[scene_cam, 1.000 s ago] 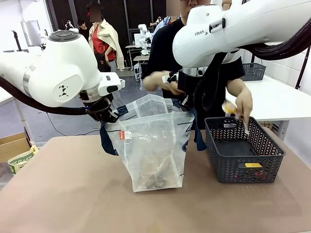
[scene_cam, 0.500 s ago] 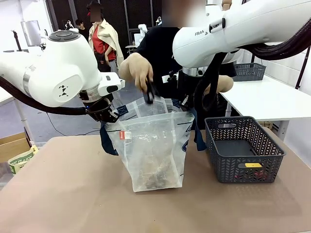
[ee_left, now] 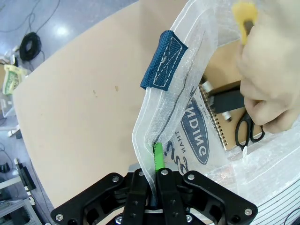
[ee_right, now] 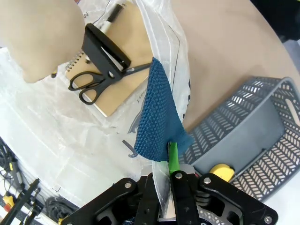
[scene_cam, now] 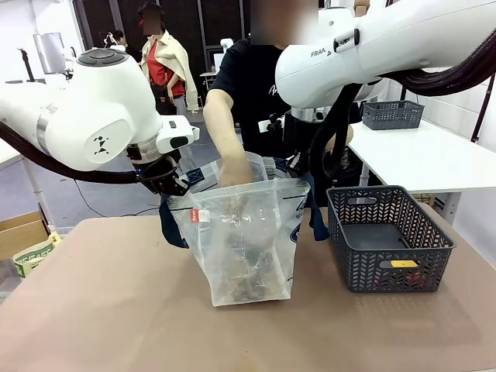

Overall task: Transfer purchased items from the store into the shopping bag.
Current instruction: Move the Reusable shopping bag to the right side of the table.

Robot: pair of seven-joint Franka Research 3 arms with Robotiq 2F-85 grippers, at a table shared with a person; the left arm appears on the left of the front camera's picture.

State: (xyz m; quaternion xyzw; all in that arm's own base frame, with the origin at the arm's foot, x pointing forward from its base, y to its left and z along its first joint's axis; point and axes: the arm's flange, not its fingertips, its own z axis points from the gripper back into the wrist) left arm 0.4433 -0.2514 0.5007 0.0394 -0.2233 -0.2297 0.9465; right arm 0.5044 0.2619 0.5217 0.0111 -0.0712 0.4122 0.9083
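1. Brown tabletop point(scene_cam: 93, 310) fills the near part of the front view, with a workshop hall behind it and a white side table point(scene_cam: 442, 159) at your right. The shopping bag point(scene_cam: 248, 232) stands upright mid-table with a brownish jumble point(scene_cam: 244, 285) at its bottom. Your left gripper point(scene_cam: 178, 188) pinches the bag's left rim, and your right arm point(scene_cam: 364, 46) comes down to its far right rim. The person's hand point(scene_cam: 232, 177) is inside the bag's mouth. Just beside the bag on the right stands a dark grey mesh basket point(scene_cam: 387, 248), with a yellow pack point(scene_cam: 403, 263) against its near wall.
2. In the left wrist view, bare tan table runs past the bag to a blue-grey floor point(ee_left: 70, 18). Your left jaws are clamped tight on the clear rim, below a navy strap handle point(ee_left: 164, 58). Inside the bag the hand touches black scissors point(ee_left: 247, 131), which lie on a flat brown pack point(ee_left: 218, 117) with a spiral edge. A yellow object point(ee_left: 244, 18) shows at the hand's top.
3. In the right wrist view, your right gripper point(ee_right: 172, 161) is closed fast on the rim and on the second navy strap point(ee_right: 157, 112), with the basket near it. A black clip-like item point(ee_right: 105, 49) lies by the scissors.
4. Half a second ago the hand held the scissors above the bag's mouth; now it is sunk inside. A second ago the other hand was at the basket. The bag, the basket and both of your grips are unchanged.
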